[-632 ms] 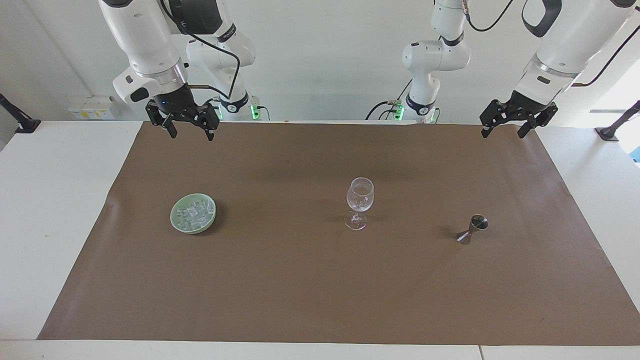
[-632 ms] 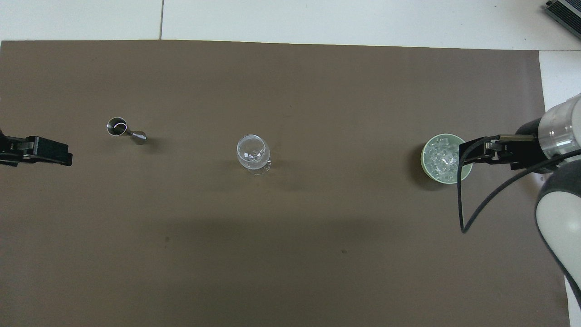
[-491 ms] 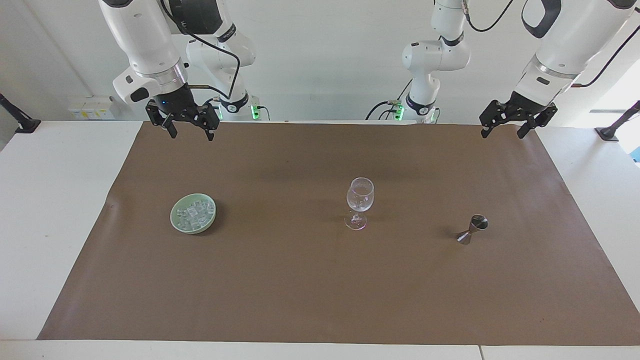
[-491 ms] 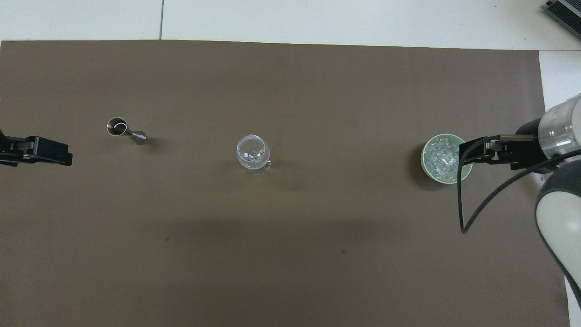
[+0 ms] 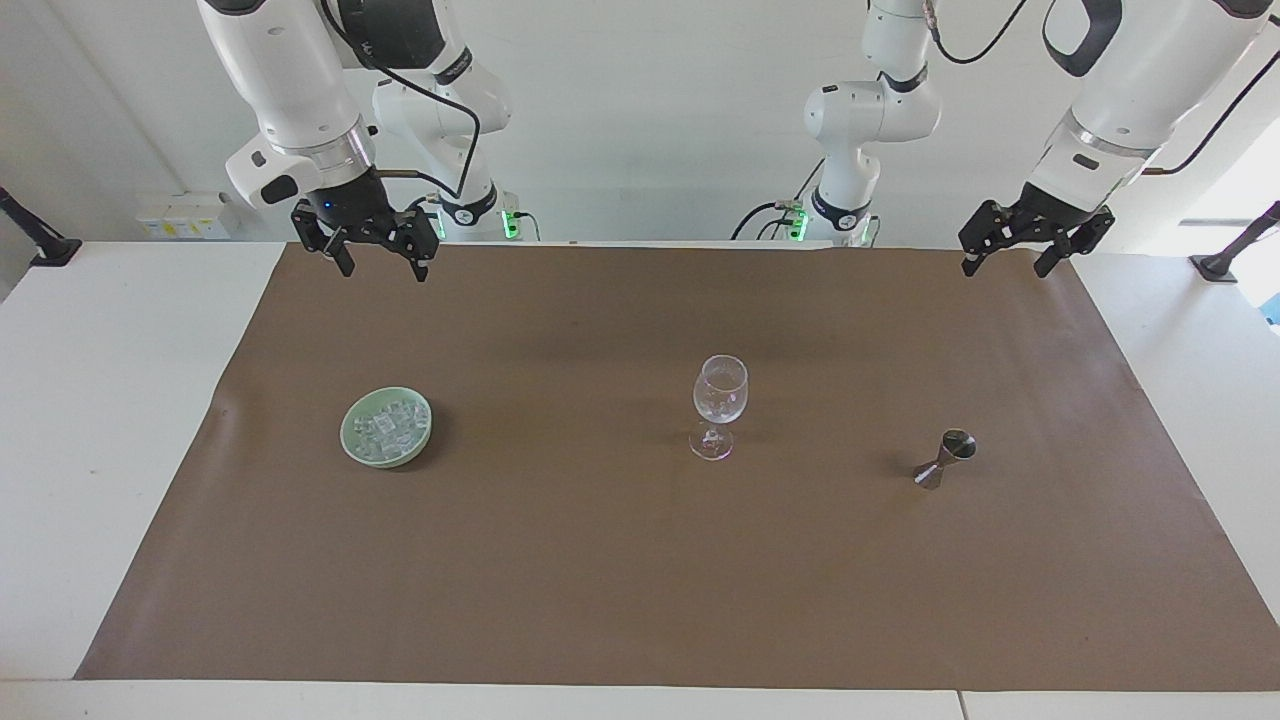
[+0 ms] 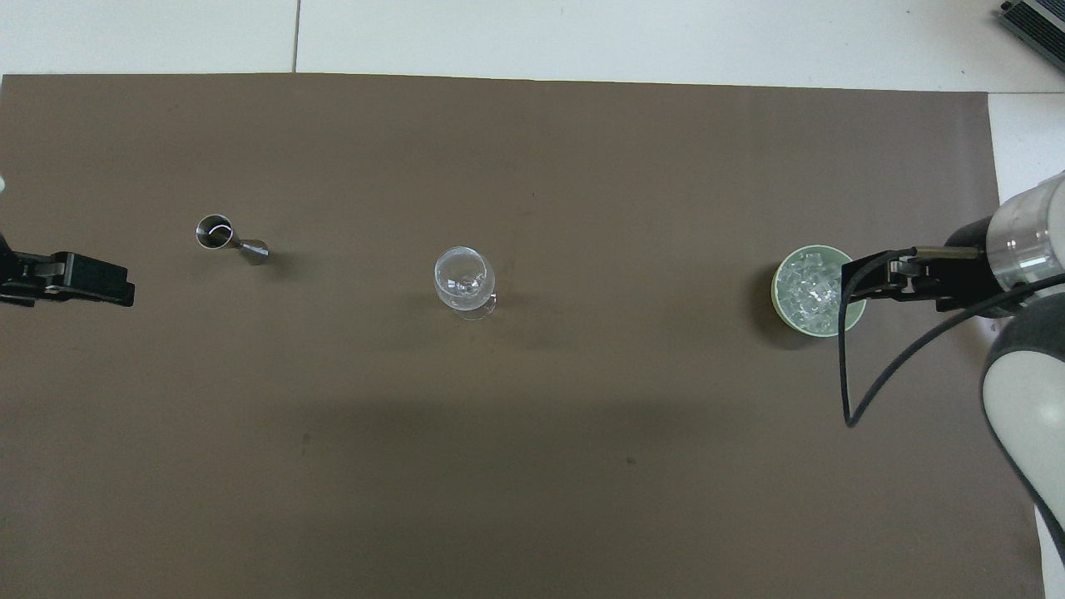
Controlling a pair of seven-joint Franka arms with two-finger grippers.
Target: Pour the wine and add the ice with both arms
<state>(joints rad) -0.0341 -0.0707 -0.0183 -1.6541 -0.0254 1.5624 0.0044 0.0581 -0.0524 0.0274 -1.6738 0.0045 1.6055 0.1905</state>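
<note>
A clear wine glass (image 5: 720, 400) (image 6: 462, 279) stands upright mid-mat. The ice (image 5: 388, 425) (image 6: 805, 287) is piled in a pale green bowl (image 5: 346, 436) (image 6: 778, 293) toward the right arm's end. A steel jigger (image 5: 945, 458) (image 6: 229, 237) stands toward the left arm's end. No wine is in view. My right gripper (image 5: 384, 268) (image 6: 869, 279) hangs open and empty high over the mat, well above the bowl. My left gripper (image 5: 1005, 266) (image 6: 96, 283) hangs open and empty high over the mat at the jigger's end.
A brown mat (image 5: 600, 580) covers most of the white table (image 5: 110, 400). Black clamp arms (image 5: 30, 235) stand at both ends of the table, at the robots' side.
The left gripper has shifted very slightly. Nothing else has moved.
</note>
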